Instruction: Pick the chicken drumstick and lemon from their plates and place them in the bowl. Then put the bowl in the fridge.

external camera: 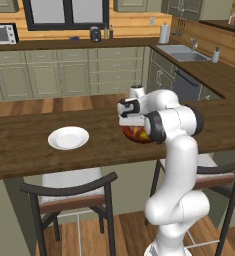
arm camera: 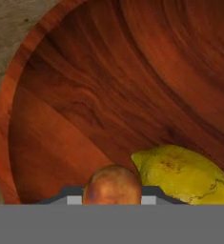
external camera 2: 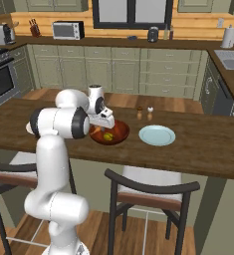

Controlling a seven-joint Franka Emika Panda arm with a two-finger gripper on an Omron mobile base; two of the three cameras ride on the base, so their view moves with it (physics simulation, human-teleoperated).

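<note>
Nearest the hand camera is the rounded meaty end of the chicken drumstick point(arm camera: 112, 185), at the bottom of the hand view between the two dark finger tips point(arm camera: 71, 195). The lemon point(arm camera: 185, 174) lies just beside it, touching or nearly so. Both sit inside the bowl point(arm camera: 85, 95), whose red-brown rim curves along the left of the hand view, with bare counter wood beyond it.

Edges and clearance: the bowl point(external camera 2: 119, 133) stands on the wooden island counter point(external camera 2: 198, 149), nearer the robot's edge than the far edge. The pale blue-green plate point(external camera 2: 157, 135) lies just beside the bowl on the robot's right, apart from it. Two small shakers point(external camera 2: 144, 113) stand behind the gap between bowl and plate. The white plate point(external camera: 68, 138) lies well apart to the left, with open counter between. Two dark chairs point(external camera 2: 148, 191) are tucked under the near edge of the counter, one on each side of the arm.

Gripper point(external camera 2: 104, 128): lowered into the bowl, jaws narrowly spread with the drumstick between the tips. Whether the pads press on it or stand slightly off it cannot be told. The lemon is not held.
</note>
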